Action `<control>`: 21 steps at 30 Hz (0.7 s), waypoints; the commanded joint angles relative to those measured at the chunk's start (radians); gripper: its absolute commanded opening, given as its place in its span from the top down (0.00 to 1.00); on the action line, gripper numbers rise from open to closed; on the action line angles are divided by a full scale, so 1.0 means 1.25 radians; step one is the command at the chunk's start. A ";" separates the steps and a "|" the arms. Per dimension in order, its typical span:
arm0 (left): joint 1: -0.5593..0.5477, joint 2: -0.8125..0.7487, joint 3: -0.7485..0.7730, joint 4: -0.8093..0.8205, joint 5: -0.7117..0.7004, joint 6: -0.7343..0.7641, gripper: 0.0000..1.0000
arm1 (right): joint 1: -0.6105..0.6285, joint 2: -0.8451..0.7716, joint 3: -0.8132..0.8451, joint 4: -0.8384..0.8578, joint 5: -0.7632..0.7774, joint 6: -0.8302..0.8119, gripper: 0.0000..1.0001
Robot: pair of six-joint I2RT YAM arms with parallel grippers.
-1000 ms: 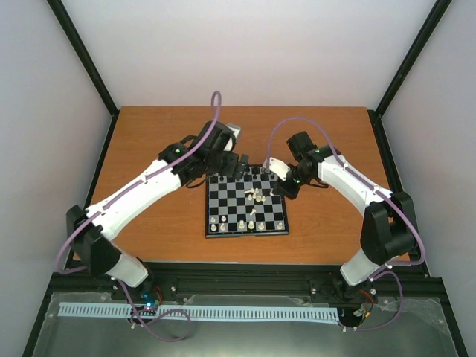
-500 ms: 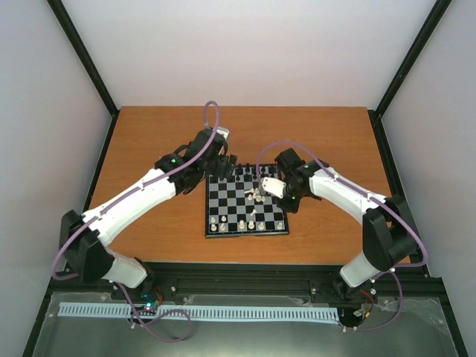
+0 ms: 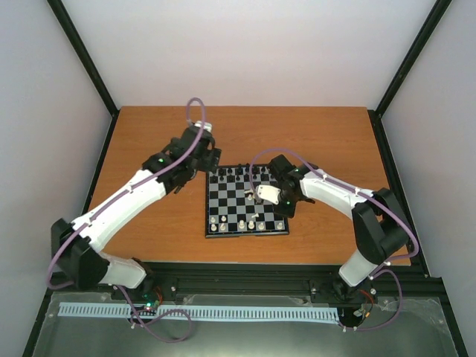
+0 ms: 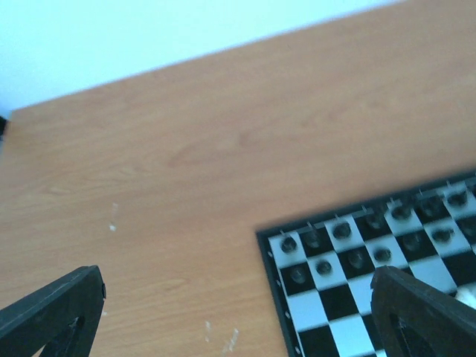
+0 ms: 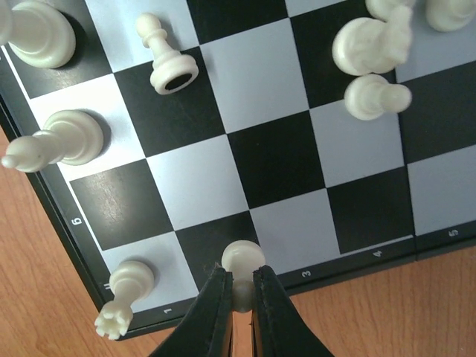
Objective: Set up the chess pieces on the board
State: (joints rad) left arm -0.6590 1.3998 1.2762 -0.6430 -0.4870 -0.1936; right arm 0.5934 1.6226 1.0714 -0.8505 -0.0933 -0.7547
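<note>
A: Biggest first. Wooden table, with the chessboard lying flat near its front middle. Arms?
B: The left arm reaches toward the board's far left corner. The right arm bends in over the board's right side.
A: Left gripper?
B: Spread wide, nothing between the fingers. It hangs over bare wood just off that corner.
A: Right gripper?
B: Pinched on a cream-white pawn, whose round base shows beyond the fingertips. The pawn is at the black edge square next to the corner. Can't tell if its base touches the board.
A: Other chessmen?
B: Black pieces stand on the two far rows, blurred in the left wrist view. A white rook stands on the corner square beside the held pawn. A toppled pawn lies with its base toward the camera. A loose cluster of white pieces lies mid-board.
</note>
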 commanded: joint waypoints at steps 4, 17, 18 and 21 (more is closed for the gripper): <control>0.033 -0.022 0.022 0.019 -0.050 -0.033 0.00 | 0.024 0.028 -0.010 0.003 0.019 0.008 0.93; 0.033 -0.016 0.022 0.011 -0.034 -0.015 0.00 | 0.030 0.044 -0.009 -0.027 0.021 0.010 0.93; 0.033 -0.015 0.024 0.010 -0.034 -0.015 0.00 | 0.030 0.043 -0.007 -0.032 0.019 0.009 0.93; 0.033 -0.014 0.024 0.010 -0.029 -0.014 0.00 | 0.030 0.039 0.003 -0.048 0.006 0.010 0.92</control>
State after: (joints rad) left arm -0.6186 1.3773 1.2839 -0.6281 -0.5289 -0.2134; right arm 0.6189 1.6585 1.0637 -0.8616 -0.0807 -0.7441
